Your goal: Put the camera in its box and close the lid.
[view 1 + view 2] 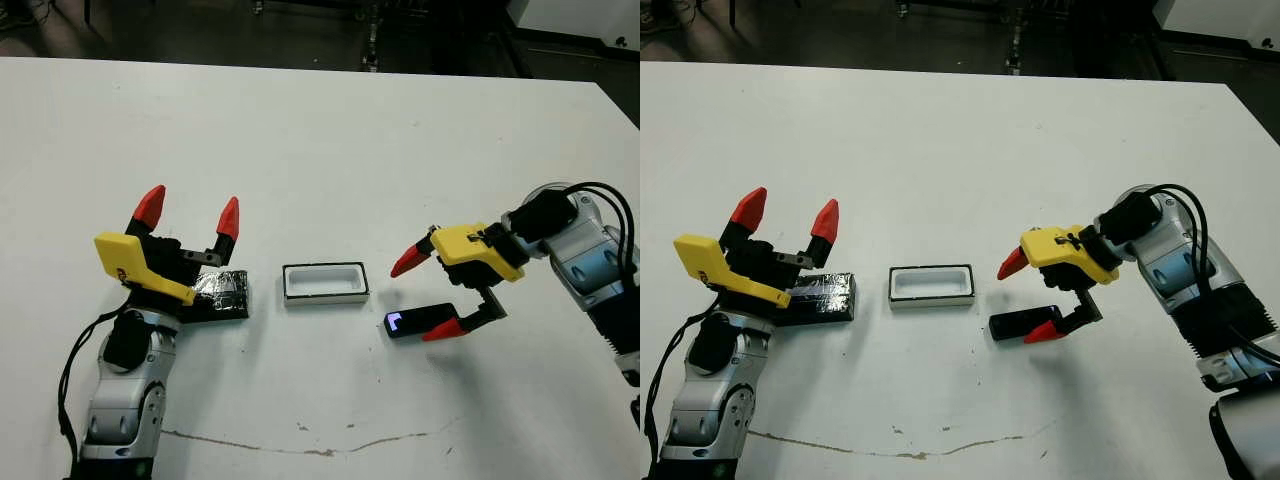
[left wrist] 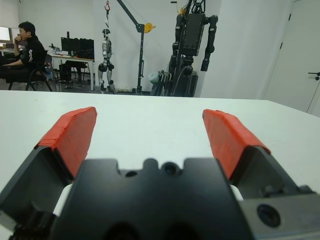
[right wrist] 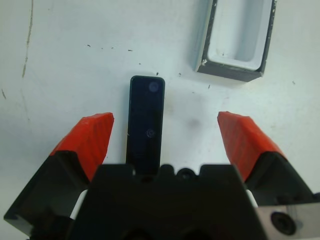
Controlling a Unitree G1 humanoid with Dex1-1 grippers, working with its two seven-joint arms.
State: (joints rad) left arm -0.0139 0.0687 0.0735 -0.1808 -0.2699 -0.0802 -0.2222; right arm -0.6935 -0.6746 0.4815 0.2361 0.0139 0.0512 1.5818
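The slim, glossy black bar-shaped camera (image 3: 146, 120) is lying flat on the matte white table (image 1: 320, 130), between the right gripper's (image 1: 428, 296) spread red-tipped fingers, near the shallow white-lined box (image 1: 325, 283). The left gripper (image 1: 190, 216) is hovering, fingers apart, over the crinkled foil-taped black lid (image 1: 222, 295).

Items I can log off-task: white table (image 1: 320, 140), with a thin dark crack-like line (image 1: 300, 445) along its near edge. Beyond it, a seated person (image 2: 27, 52) at a desk (image 2: 75, 57), a small humanoid robot (image 2: 106, 62) hanging from a stand, and a larger dark humanoid robot (image 2: 192, 45).
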